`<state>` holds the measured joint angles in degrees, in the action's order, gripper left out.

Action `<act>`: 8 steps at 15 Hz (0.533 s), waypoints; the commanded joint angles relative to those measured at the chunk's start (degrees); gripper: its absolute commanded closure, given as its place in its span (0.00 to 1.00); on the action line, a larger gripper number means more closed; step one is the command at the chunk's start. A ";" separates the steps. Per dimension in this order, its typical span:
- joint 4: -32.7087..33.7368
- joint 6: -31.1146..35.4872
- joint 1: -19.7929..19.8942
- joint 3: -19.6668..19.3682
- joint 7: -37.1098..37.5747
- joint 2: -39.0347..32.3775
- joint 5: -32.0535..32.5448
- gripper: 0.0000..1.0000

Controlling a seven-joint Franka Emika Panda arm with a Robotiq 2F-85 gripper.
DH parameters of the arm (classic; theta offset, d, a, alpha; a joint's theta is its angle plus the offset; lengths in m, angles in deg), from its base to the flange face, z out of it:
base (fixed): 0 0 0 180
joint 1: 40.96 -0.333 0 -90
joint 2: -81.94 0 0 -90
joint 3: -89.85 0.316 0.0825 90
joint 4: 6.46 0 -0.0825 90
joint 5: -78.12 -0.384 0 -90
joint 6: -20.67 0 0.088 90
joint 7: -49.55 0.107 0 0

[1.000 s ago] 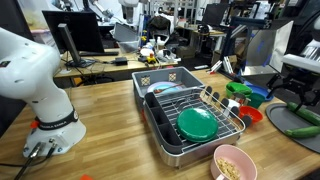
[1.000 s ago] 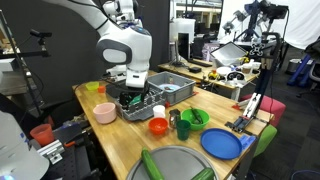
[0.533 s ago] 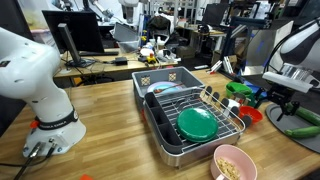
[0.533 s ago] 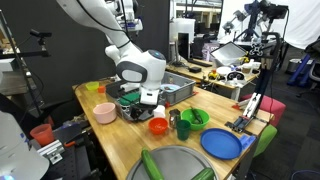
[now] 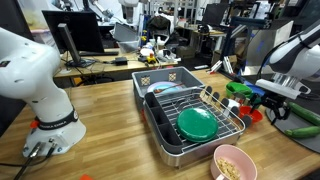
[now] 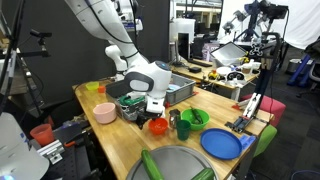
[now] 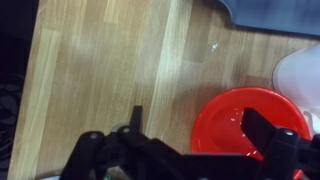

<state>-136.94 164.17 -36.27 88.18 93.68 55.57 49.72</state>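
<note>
Red bowl (image 7: 228,125) rests on the wooden table (image 7: 110,70) just under the end effector (image 7: 196,125), lying off-centre toward the finger on the right side of the wrist view, while the jaws hang wide apart, empty.

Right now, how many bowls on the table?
5: pink bowl beside the rack; red bowl below the open gripper; green bowl just past it; two small bowls beyond the pink one. The blue dish looks like a plate; the arm may hide more.
</note>
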 commanded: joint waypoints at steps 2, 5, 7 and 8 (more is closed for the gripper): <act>0.96 4.96 -1.02 -1.21 -1.23 -2.84 0.19 0.00; 1.24 8.25 -0.84 -1.38 -0.92 -4.44 -0.11 0.00; 1.52 9.29 -0.35 -1.08 -1.18 -4.80 -0.71 0.00; 1.74 9.42 -0.07 -0.86 -1.33 -4.90 -1.02 0.09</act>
<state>-136.04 172.50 -36.42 87.37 93.29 51.27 49.75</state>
